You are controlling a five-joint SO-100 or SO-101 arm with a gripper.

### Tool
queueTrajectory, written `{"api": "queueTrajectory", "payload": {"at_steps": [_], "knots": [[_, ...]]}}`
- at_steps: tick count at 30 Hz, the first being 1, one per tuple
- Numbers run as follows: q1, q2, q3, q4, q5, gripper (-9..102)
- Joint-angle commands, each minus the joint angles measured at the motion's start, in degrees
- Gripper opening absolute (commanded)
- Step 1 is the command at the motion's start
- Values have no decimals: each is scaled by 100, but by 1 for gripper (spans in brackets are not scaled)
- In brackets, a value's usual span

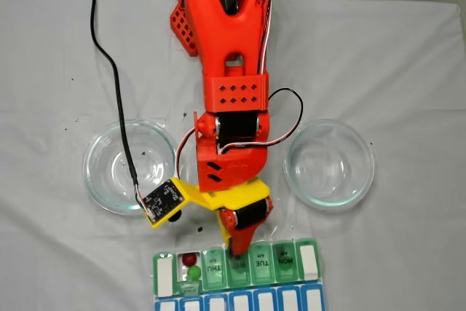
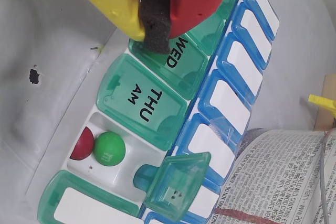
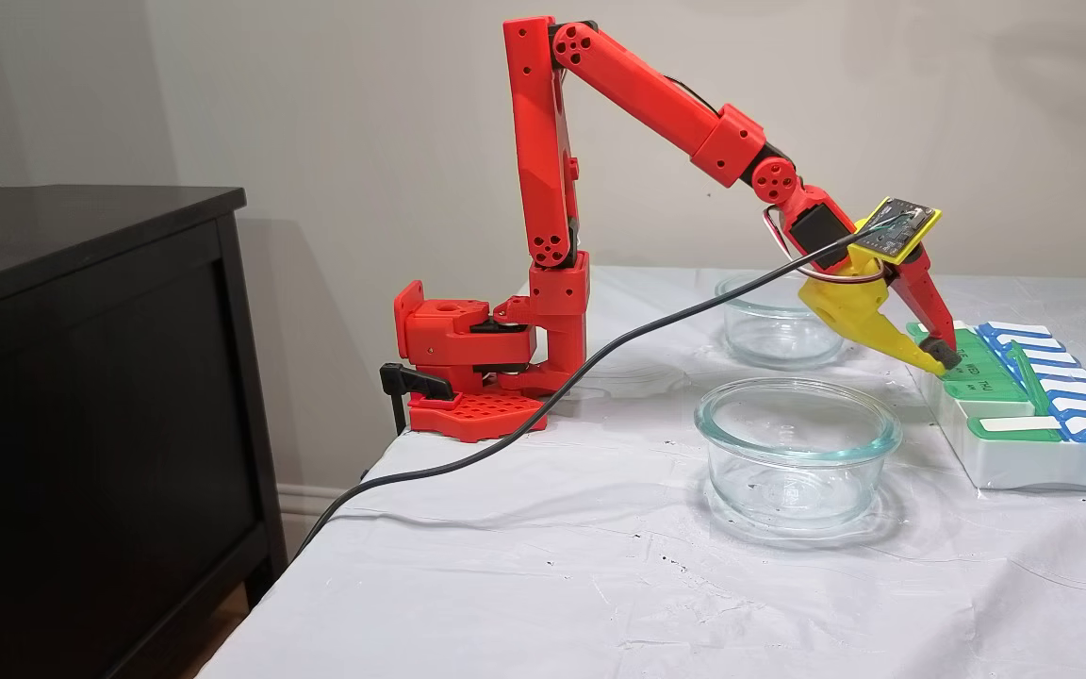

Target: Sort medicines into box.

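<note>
Right under wrist camera: open compartment of pill organizer [image 2: 157, 145] holds red ball [image 2: 81, 144] and green ball [image 2: 109, 148], touching; lid [image 2: 176, 184] flipped up beside them. THU lid [image 2: 142, 100] shut between balls and gripper [image 2: 156, 27]. Gripper clenched on black foam pad [image 2: 155, 18], nothing else, just above WED lid [image 2: 173, 61]. Glass bowls [image 1: 129, 167] [image 1: 329, 163] flank arm [image 1: 231, 71]. Arm reaches out, slanting down to organizer.

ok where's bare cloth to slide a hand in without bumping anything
Bare cloth runs past the right glass bowl to the table edge, and past the left glass bowl. It is crowded in the middle, where the gripper sits over the pill organizer.
</note>
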Motion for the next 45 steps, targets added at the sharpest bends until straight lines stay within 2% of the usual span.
{"api": "queueTrajectory", "payload": {"at_steps": [1, 6, 17, 26, 35, 45], "knots": [[-18, 255, -44, -26, 53, 0], [352, 932, -475, 53, 536, 0], [1345, 1925, -879, -589, 1547, 0], [1160, 712, -1327, -1151, 1397, 0], [976, -62, -1775, -1072, 1239, 0], [791, -26, -1617, -870, 1099, 0]]}}
